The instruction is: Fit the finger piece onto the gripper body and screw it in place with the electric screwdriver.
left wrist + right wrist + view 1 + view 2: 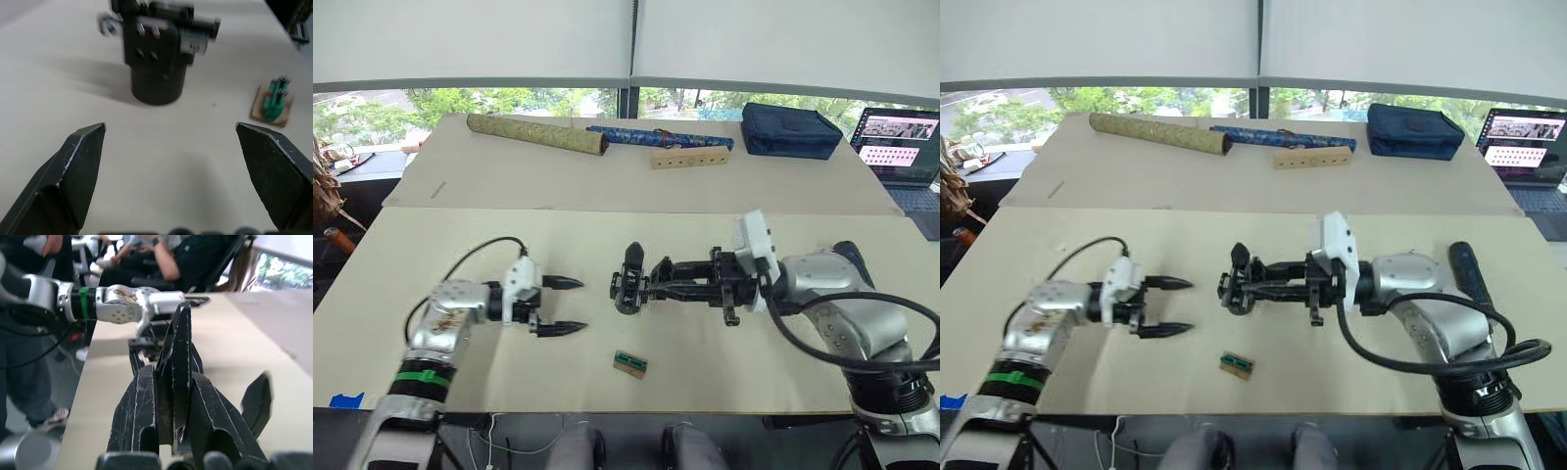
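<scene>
The gripper body, a chunky black block with a round base, stands mid-table and is seen close up in the left wrist view. My right gripper is shut on the finger piece, a black wedge that points up, its lower end at the body. My left gripper hovers open to the left of the body, with nothing between its fingers. The electric screwdriver, a dark cylinder, lies on the table behind my right forearm, partly hidden.
A small green part on a wooden chip lies near the front edge. At the back are an olive roll, a blue roll, a drilled wooden block, a navy pouch and a laptop. People sit beyond the table's left end.
</scene>
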Controlling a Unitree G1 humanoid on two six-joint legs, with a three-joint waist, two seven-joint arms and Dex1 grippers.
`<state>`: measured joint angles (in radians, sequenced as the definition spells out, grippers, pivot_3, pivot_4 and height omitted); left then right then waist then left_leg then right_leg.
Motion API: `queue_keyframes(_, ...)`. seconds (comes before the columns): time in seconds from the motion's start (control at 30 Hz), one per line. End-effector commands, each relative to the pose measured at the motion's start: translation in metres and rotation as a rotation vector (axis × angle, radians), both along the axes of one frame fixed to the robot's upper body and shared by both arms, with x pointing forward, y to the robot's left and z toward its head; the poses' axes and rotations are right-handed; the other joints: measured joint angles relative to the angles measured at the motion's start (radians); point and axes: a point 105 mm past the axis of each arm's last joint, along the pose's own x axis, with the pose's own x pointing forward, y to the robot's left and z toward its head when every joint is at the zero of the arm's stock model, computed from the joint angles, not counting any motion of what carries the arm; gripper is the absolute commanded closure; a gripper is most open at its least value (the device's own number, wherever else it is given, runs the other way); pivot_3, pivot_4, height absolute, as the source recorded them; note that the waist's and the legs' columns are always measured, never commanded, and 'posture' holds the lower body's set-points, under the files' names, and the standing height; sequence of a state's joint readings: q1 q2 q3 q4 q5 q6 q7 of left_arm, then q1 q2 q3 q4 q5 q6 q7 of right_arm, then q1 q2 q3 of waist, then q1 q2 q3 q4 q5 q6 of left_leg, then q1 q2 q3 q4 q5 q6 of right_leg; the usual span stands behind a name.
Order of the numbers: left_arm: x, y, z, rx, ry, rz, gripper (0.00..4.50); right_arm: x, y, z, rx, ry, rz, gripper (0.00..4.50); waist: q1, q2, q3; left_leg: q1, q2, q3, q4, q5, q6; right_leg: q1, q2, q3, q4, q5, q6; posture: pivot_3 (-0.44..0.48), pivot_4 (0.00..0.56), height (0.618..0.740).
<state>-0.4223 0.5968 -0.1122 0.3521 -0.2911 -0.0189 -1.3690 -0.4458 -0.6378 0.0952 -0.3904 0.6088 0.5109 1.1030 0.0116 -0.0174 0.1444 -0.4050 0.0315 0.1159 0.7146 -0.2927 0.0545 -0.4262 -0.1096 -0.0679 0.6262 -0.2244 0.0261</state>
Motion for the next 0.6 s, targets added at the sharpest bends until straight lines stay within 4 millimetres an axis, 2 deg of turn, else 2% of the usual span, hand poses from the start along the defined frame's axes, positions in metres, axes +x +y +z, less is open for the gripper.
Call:
queue_keyframes(0.03, 0.013, -0.024, 0.009, 0.005, -0.078, -0.016, 0.0, -0.004, 0.003, 0.005, 0.006, -0.061, 0.019, 4.09, 0.002, 0.0, 0.0, 0.0, 0.0, 0.0, 0.0, 0.0, 0.0, 0.0, 0.0, 0.0, 0.0, 0.0, 0.0, 0.0, 0.15, 0.74)
queue_keyframes(0.37, 0.027, -0.069, 0.001, -0.013, -0.112, -0.069, 0.0, -0.007, 0.002, 0.0, 0.006, -0.055, -0.037, 4.09, 0.0, 0.0, 0.0, 0.0, 0.0, -0.001, 0.0, 0.0, 0.0, 0.001, 0.0, 0.0, 0.001, 0.0, 0.0, 0.0, 0.15, 0.74)
queue_keyframes(0.6, 0.032, -0.073, -0.004, -0.005, -0.098, -0.068, 0.0, -0.004, 0.001, 0.0, 0.013, -0.06, -0.069, 4.09, 0.0, 0.0, 0.0, 0.0, 0.0, -0.001, 0.001, -0.001, 0.002, 0.001, 0.0, 0.0, 0.0, 0.0, 0.0, 0.0, 0.15, 0.74)
